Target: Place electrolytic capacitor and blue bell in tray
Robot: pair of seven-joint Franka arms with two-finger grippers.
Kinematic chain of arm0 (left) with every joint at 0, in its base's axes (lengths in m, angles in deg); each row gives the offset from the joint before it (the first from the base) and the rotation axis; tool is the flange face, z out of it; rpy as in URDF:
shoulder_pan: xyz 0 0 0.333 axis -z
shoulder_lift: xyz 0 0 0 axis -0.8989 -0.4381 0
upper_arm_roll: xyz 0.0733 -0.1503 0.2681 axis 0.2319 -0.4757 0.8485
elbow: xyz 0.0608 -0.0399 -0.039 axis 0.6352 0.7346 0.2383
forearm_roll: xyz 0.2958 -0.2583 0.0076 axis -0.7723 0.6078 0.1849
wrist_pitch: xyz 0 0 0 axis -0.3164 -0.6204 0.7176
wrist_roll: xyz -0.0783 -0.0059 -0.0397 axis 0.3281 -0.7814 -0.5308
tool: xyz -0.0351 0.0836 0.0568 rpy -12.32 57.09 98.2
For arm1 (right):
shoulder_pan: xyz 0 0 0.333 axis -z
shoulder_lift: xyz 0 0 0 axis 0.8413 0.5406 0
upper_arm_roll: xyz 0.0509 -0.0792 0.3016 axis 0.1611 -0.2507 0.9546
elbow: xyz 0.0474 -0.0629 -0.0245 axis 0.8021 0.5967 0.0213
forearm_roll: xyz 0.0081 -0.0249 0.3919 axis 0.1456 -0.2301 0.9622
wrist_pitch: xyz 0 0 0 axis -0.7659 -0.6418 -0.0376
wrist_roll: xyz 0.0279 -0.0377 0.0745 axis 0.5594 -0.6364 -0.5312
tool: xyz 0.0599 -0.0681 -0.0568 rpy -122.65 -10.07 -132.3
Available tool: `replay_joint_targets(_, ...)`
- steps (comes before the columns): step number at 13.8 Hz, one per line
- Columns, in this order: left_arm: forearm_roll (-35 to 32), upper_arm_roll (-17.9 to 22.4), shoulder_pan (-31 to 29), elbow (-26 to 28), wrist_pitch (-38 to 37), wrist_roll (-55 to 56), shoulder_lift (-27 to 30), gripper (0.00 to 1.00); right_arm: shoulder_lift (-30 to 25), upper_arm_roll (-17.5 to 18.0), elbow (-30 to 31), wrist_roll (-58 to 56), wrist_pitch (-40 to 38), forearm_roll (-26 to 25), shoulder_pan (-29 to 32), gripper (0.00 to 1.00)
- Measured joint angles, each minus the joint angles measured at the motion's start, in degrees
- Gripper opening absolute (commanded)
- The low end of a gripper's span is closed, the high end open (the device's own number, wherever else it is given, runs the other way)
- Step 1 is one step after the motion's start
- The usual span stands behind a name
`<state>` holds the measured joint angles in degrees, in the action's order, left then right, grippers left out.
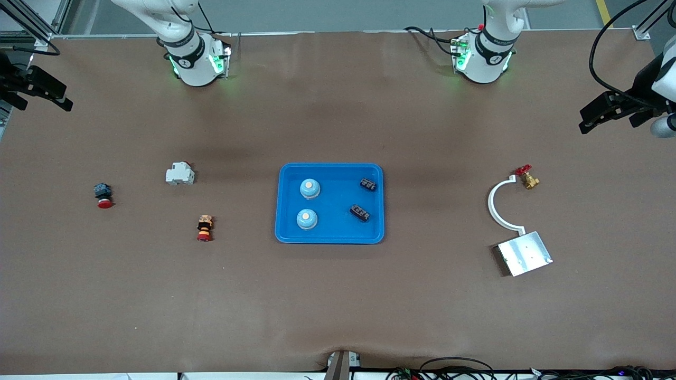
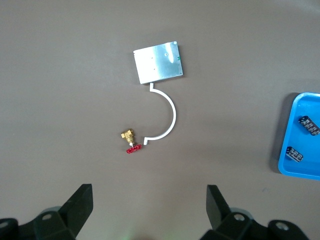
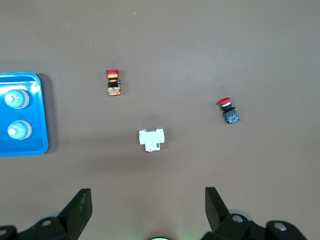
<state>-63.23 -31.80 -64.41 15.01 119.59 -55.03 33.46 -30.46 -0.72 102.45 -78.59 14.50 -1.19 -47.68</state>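
Observation:
The bright blue tray (image 1: 332,200) lies in the middle of the table. In it are two light blue bells (image 1: 310,188) (image 1: 307,219) toward the right arm's end and two small black capacitors (image 1: 368,184) (image 1: 359,212) toward the left arm's end. My left gripper (image 1: 589,120) hangs open and empty over the left arm's end of the table; its wrist view (image 2: 149,200) shows the tray's edge (image 2: 310,167) and both capacitors (image 2: 309,125) (image 2: 295,153). My right gripper (image 1: 62,100) hangs open and empty over the right arm's end; its wrist view (image 3: 148,200) shows the tray (image 3: 35,115) and both bells (image 3: 15,99) (image 3: 18,131).
Toward the left arm's end lie a silver metal plate (image 1: 524,253), a white curved piece (image 1: 499,203) and a brass valve with a red handle (image 1: 528,178). Toward the right arm's end lie a white breaker (image 1: 180,173), a red push button (image 1: 103,195) and a red-and-yellow button (image 1: 204,227).

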Motion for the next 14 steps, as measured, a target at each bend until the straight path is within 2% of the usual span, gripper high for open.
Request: replay_joint_targets(14,0.0,-0.1,0.0,-0.4,0.0,0.0,0.0,1.0,-0.2,0.1,-0.8,0.0,-0.4,0.0,0.0,1.0)
